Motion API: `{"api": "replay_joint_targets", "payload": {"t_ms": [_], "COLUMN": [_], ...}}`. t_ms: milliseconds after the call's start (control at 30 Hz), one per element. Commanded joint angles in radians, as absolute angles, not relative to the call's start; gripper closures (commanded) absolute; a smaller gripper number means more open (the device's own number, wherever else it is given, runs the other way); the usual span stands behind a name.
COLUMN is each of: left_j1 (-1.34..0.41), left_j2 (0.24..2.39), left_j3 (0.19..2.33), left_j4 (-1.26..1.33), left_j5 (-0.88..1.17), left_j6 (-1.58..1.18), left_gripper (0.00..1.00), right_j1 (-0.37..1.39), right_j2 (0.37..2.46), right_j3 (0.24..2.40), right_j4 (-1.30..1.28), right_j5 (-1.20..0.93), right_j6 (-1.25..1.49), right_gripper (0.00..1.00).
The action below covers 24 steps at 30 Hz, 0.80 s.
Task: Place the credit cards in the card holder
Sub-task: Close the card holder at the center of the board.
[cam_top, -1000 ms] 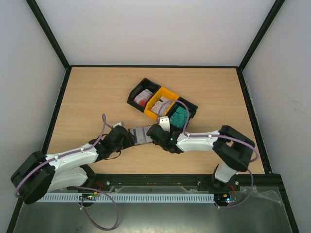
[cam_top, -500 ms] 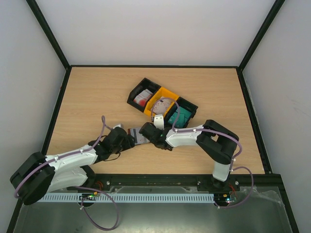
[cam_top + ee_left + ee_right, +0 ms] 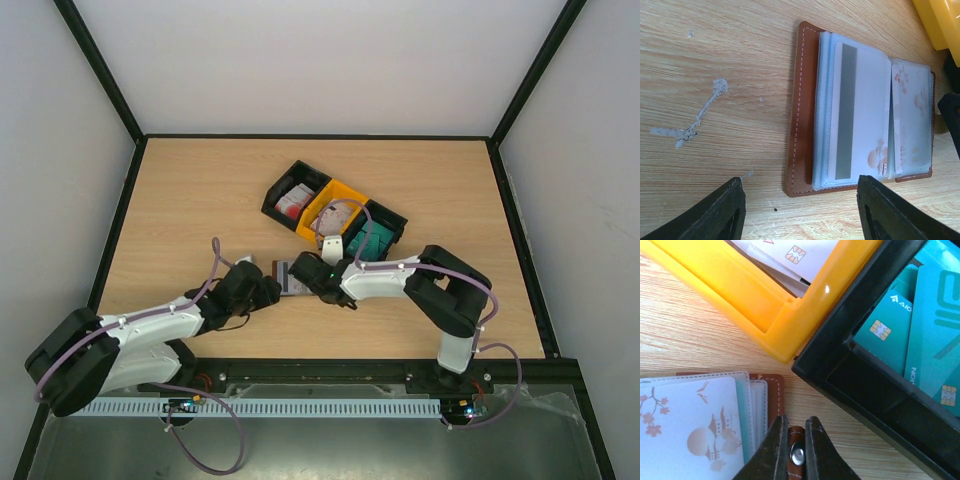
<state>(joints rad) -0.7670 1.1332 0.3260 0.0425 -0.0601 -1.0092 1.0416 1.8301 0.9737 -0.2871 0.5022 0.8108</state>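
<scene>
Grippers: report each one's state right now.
Left gripper: open, holding nothing.
Right gripper: shut on the snap tab of the card holder.

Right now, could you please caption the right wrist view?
Right gripper pinching the snap tab of the card holder, beside the yellow bin and black bin.

both arms reach inward, left end effector [image 3: 800, 195] spread wide, right end effector [image 3: 796, 427] pinching the card holder [image 3: 776, 390].

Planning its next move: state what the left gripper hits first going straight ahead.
Probably the card holder, its brown near edge lying between the left gripper's open jaws; the height above it is unclear.
</scene>
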Motion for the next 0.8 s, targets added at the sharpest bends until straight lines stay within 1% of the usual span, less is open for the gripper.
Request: {"api": "replay_joint_targets", "payload": {"t_ms": [0, 300, 500, 600, 767], "left_j1": [-0.758, -0.736, -0.701, -0.678, -0.642], "left_j2": [1.143, 1.148, 1.125, 1.135, 1.159], "left_j3": [0.328, 0.341, 0.339, 0.337, 0.341], "left_j4": [0.065, 0.034, 0.03, 0.035, 0.039], "left_j5": [-0.058, -0.098, -0.1, -0.115, -0.13], "left_j6": [-0.996, -0.988, -0.975, -0.955, -0.945], "left_gripper": [0.37, 0.37, 0.36, 0.42, 0.58], "right_j1": [1.037, 1.036, 1.028, 1.025, 1.019], "right_j2": [1.778, 1.625, 1.598, 1.6, 1.607], "right_j3": [0.961, 0.954, 0.977, 0.99, 1.01], "right_j4": [-0.3, -0.265, -0.233, -0.21, -0.185], "right_j5": [0.491, 0.427, 0.324, 0.278, 0.225], "right_j6": [0.814, 0.781, 0.756, 0.753, 0.751], "right_gripper": [0.98, 0.98, 0.98, 0.98, 0.98]}}
